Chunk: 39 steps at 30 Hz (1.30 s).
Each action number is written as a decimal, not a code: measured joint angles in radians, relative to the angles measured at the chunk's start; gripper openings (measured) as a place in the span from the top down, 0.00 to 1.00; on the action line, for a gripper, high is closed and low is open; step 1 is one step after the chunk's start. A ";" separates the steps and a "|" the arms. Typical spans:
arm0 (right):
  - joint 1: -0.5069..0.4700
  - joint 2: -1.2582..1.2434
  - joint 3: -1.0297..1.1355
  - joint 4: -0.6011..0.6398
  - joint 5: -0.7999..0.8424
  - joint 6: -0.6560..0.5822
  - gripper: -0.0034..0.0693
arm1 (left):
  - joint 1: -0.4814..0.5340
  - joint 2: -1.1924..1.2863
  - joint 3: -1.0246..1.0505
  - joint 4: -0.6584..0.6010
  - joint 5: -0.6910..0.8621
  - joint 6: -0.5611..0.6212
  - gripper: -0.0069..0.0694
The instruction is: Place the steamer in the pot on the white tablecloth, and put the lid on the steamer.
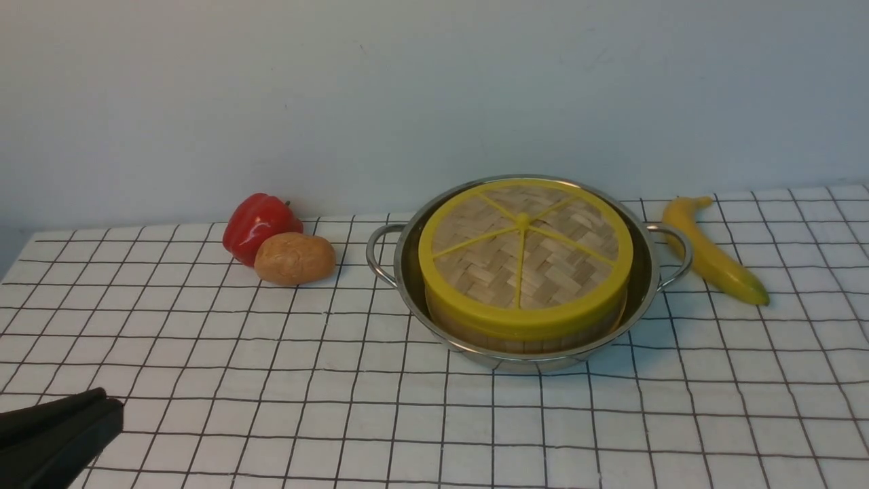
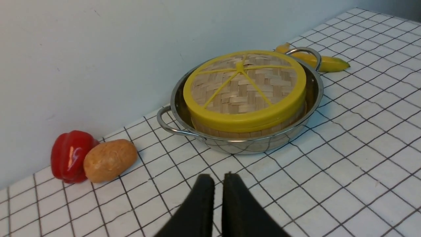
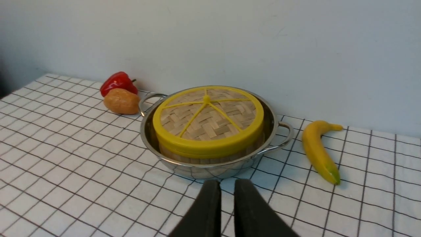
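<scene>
Left gripper (image 1: 102,407): two matte black fingers (image 1: 61,435), long and tapering, smooth-surfaced, ends rounded; seen at the near left corner of the front view as a dark wedge with a faint seam between the pair; no screws, cables or markings visible on the part in frame; in the left wrist view (image 2: 215,179) the same fingers (image 2: 197,204) appear as two broad black blades narrowing to blunt rounded tips, finish dull and uniform

Right gripper (image 3: 223,184): matching pair of black fingers (image 3: 250,210), same tapered shape, tips squared off with softened corners, surface plain; arm links and housings outside every frame
</scene>
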 joint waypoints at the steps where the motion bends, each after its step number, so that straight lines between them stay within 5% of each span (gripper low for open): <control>1: 0.000 0.000 0.000 0.014 0.000 0.000 0.82 | 0.019 0.000 0.004 0.022 -0.002 0.005 0.85; 13: 0.000 0.000 0.000 0.092 0.000 0.000 0.74 | 0.545 -0.182 0.281 0.081 -0.192 -0.035 0.82; 18: 0.000 0.000 0.000 0.094 0.000 0.000 0.70 | 0.615 -0.313 0.392 0.081 -0.210 -0.065 0.80; 39: 0.000 0.000 0.000 0.100 0.001 0.006 0.63 | 0.620 -0.339 0.569 0.073 -0.247 -0.069 0.76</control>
